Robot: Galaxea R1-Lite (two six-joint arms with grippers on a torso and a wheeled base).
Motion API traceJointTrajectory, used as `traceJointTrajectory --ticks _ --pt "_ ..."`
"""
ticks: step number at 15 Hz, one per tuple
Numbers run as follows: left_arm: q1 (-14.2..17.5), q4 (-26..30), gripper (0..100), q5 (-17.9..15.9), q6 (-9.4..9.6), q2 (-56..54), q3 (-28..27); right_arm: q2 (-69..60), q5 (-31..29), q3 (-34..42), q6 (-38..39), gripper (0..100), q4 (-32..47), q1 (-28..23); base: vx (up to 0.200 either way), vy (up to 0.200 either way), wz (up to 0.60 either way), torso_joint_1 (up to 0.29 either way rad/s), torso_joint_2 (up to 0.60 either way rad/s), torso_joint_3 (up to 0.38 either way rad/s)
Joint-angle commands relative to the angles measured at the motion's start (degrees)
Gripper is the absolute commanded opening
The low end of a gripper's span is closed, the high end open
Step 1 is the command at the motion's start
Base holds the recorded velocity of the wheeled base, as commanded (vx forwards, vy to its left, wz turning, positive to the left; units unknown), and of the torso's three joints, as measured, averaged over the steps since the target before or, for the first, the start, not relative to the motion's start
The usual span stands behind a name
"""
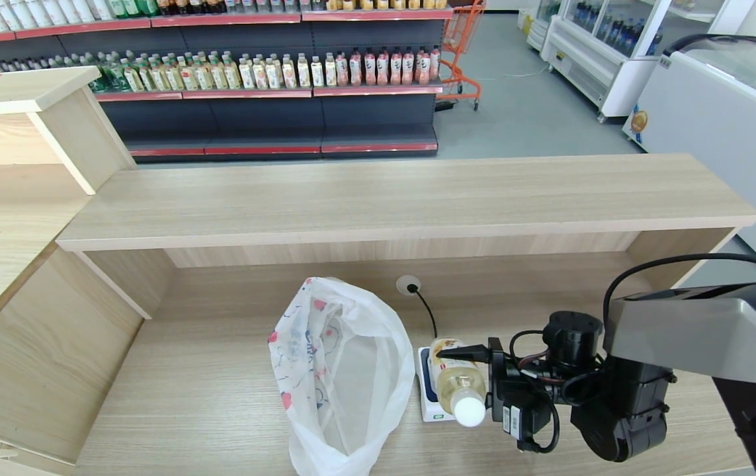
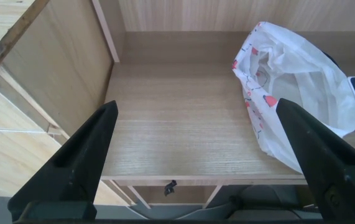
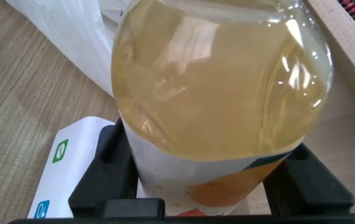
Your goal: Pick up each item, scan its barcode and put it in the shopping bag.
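1. We see the right gripper point(image 1: 456, 382) clenched around a bottle point(image 3: 221, 93) of pale yellow drink. Its dark fingers point(image 3: 102, 171) press on the labelled part of the body.
2. The bottle lies sideways in the grasp with its white cap towards the robot. It hangs directly over a small white scanner point(image 1: 425, 400) that rests on the desk point(image 1: 206, 396).
3. We judge that the scanning step is in hand. We cannot tell whether the barcode faces the scanner.
4. The shopping bag point(image 1: 341, 370) stands slumped just beside the scanner, on the robot's left of it, with its mouth gaping upward.
5. The left gripper point(image 2: 202, 162) is released, fingers spread wide with nothing between them. It hovers short of the desk's near edge, on the far side of the bag from the scanner.
6. The next move, as we see it, calls for a short carry across to the bag's mouth. The bottle should be released low inside, since the thin walls could fold or snag.
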Motion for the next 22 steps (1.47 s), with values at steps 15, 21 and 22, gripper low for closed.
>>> traceJointTrajectory --ticks 15,21,22 --pt "0.00 -0.01 100 0.02 -0.02 -0.02 0.01 -16.24 3.91 11.51 12.26 0 -0.34 -8.24 0.000 0.000 0.00 0.000 0.00 0.000" --pt "0.00 -0.01 100 0.02 -0.02 -0.02 0.01 -33.29 -4.09 16.70 57.53 0 -0.07 -8.51 0.000 0.000 0.00 0.000 0.00 0.000" --pt "0.00 -0.01 100 0.02 -0.02 -0.02 0.01 -33.38 -11.74 16.52 64.56 0 -0.34 -7.80 0.000 0.000 0.00 0.000 0.00 0.000"
